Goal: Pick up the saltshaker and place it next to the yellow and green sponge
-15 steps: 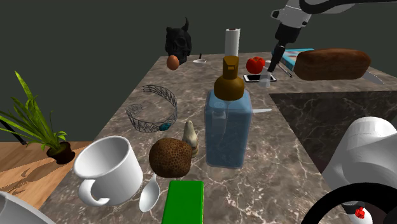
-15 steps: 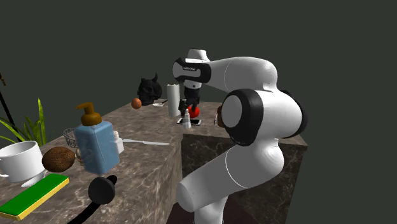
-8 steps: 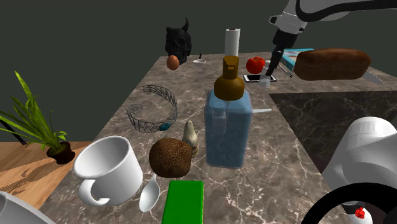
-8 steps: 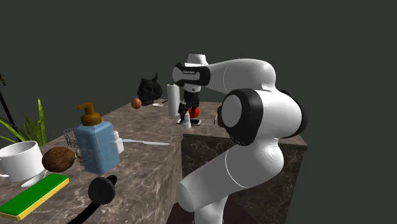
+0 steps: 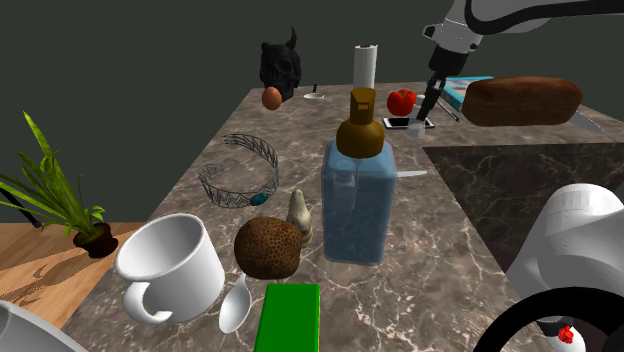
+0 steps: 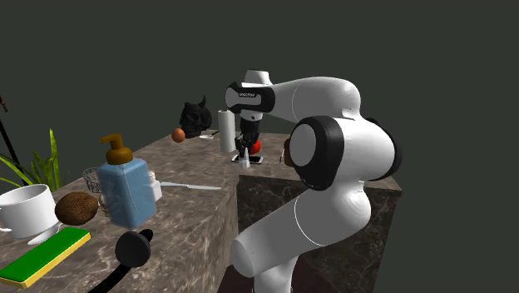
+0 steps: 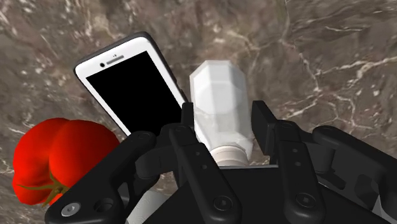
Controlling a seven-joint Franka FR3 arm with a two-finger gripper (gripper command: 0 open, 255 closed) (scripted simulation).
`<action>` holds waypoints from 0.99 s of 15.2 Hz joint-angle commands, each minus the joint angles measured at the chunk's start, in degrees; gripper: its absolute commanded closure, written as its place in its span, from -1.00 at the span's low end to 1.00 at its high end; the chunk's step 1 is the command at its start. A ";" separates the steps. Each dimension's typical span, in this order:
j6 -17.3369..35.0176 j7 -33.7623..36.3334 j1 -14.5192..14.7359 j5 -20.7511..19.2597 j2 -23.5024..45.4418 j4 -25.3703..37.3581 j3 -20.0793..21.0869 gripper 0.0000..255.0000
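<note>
Saltshaker [image 7: 216, 89], pinched by the gripper [image 7: 224, 113], has not yet been lifted, phone [image 7: 130, 89] at ten o'clock; carriage to the sponge [image 6: 42, 255] remains.

White faceted saltshaker [image 7: 219, 105], apparently upright, at the far end of the marble counter [image 5: 440, 230]; green-topped, yellow-edged sponge [image 5: 288, 318] lies flat at its near end, well apart.
</note>
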 commanded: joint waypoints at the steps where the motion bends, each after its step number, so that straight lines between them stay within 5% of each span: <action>1: 0.00 0.00 0.00 0.00 0.02 -0.03 0.00 1.00; 15: -7.16 0.12 0.77 1.07 1.61 8.70 0.98 1.00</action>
